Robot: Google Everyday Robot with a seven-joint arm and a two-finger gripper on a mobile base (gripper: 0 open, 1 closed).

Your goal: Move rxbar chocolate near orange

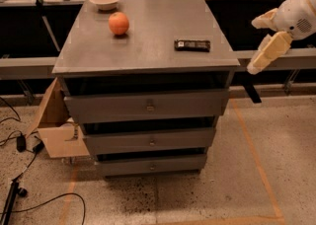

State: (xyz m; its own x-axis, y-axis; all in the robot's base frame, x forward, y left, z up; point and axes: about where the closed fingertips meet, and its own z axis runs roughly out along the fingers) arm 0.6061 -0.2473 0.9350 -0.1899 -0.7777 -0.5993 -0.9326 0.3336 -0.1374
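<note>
Where the arm is: off the right side of the drawer cabinet (148, 54), reaching in from the right edge of the view, its white housing held high and the cream gripper (269, 50) slanting down and to the left
Gripper's place: beyond the cabinet's right edge, seen just past the right front corner of the top, touching nothing
Grip: spread wide open
rxbar chocolate (192, 45): flat on the cabinet top, in its right-hand part, nearer the front edge than the back, apart from the gripper
Long axis of the rxbar chocolate: left to right across the view, about parallel to the front edge; one short end faces the gripper's side, the other the middle of the top
orange (119, 23): on the left half, farther back, well apart from the rxbar chocolate
white bowl (105, 0): near the back left corner, just behind the orange
cardboard box (54, 130): on the floor at the cabinet's left
</note>
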